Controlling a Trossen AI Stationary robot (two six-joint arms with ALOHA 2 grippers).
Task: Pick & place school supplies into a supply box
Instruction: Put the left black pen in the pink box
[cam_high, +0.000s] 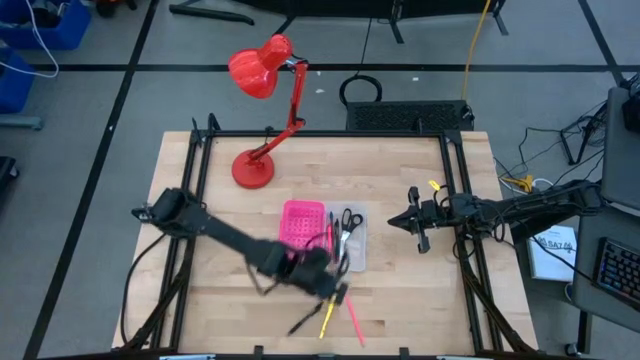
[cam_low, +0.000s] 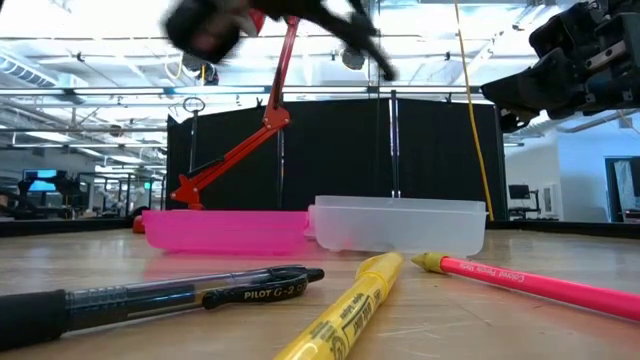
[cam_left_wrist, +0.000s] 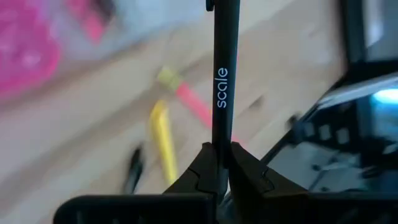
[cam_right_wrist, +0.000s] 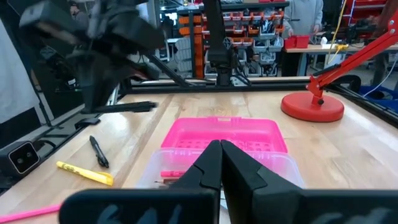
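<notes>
The supply box lies open mid-table: a pink perforated half (cam_high: 303, 222) joined to a clear tray (cam_high: 350, 240) that holds scissors (cam_high: 347, 219). My left gripper (cam_high: 333, 280) hangs above the table just near of the box, shut on a black pen (cam_left_wrist: 221, 81) marked "scale". On the table by the near edge lie a black pen (cam_high: 300, 324), a yellow marker (cam_high: 327, 318) and a pink pencil (cam_high: 355, 318). My right gripper (cam_high: 415, 222) waits shut, level, right of the box. My left gripper pinches the black pen between its two fingers near one end (cam_left_wrist: 219, 155). The gripper slants down from the table's left, and the pen runs crosswise to the fingers, sticking out toward the table's far side. The pen is lifted clear of the table.
A red desk lamp (cam_high: 262, 75) stands with its base (cam_high: 252, 170) on the table's far left part. Black frame rails (cam_high: 200, 170) run along the table's left and right edges. Bare wood lies to the right of the loose pens.
</notes>
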